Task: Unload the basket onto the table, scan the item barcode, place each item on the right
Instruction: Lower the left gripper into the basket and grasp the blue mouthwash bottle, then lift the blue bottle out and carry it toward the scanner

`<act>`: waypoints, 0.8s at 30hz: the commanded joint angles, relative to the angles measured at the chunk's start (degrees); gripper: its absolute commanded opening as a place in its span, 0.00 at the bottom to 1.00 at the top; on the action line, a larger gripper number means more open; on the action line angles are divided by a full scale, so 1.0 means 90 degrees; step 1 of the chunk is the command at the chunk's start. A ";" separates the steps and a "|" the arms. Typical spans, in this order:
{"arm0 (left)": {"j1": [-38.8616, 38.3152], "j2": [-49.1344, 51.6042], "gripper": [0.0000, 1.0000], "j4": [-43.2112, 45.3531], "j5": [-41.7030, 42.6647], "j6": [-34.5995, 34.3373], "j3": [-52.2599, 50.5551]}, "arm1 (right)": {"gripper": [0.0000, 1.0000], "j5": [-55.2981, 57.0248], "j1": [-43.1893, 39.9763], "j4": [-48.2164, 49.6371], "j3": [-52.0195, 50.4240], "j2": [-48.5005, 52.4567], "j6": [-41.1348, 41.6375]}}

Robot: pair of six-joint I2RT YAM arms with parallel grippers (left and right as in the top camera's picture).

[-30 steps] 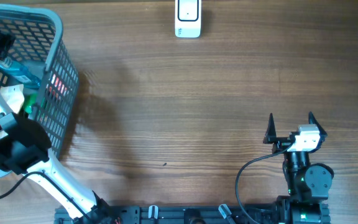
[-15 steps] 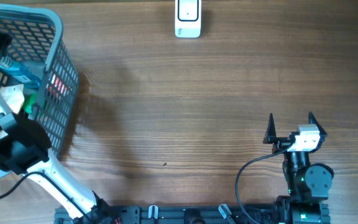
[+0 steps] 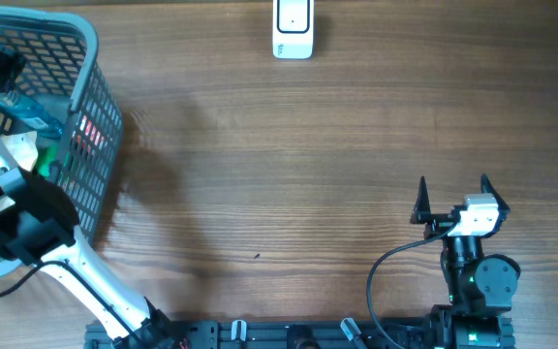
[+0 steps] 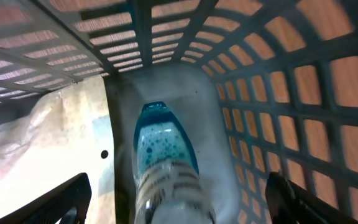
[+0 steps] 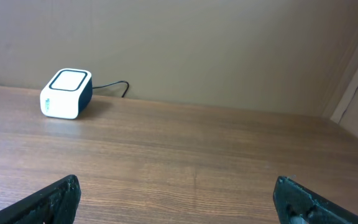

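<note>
Bottle (image 4: 163, 165) of blue-green liquid lies inside the basket (image 4: 278, 93), below the open fingertips of your left pincer (image 4: 179, 202). That pincer stands wide, its tips above the bottle, and neither tip seems to touch it, so nothing is held.

Its long axis runs away from the pincer, toward the corner where the basket's walls meet. The liquid-filled end points at that corner and the ribbed clear cap sits nearer the fingers.

Watch three things. A crinkled wrapper (image 4: 39, 143) lies just beside the bottle, on the left pincer's left side, so a careless close could pinch it too. The basket's mesh is close on the other side, and a fingertip could snag in a hole and drag the basket. The bottle is round and probably slick, so an off-centre squeeze may roll it out, and a grip across the body may hide the barcode.

Outside the basket, the scanner (image 3: 293, 29) sits well apart on the table (image 3: 308, 174). Farther off, your right pincer (image 3: 452, 194) hangs spread wide, holding nothing.
</note>
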 commanded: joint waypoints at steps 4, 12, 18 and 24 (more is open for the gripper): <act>-0.0109 0.0423 0.87 0.0024 -0.0090 -0.0146 0.0000 | 1.00 -0.0100 -0.0027 0.0015 -0.0005 0.0000 -0.0066; -0.0175 0.0571 0.77 0.0087 -0.0138 -0.0160 0.0000 | 1.00 -0.0100 -0.0027 0.0015 -0.0005 0.0000 -0.0068; -0.0172 0.0777 0.80 0.0070 -0.0160 -0.0163 0.0000 | 1.00 -0.0100 -0.0027 0.0015 -0.0005 0.0000 -0.0068; -0.0172 0.0777 0.53 0.0134 -0.0158 -0.0163 0.0000 | 1.00 -0.0100 -0.0027 0.0015 -0.0005 0.0000 -0.0066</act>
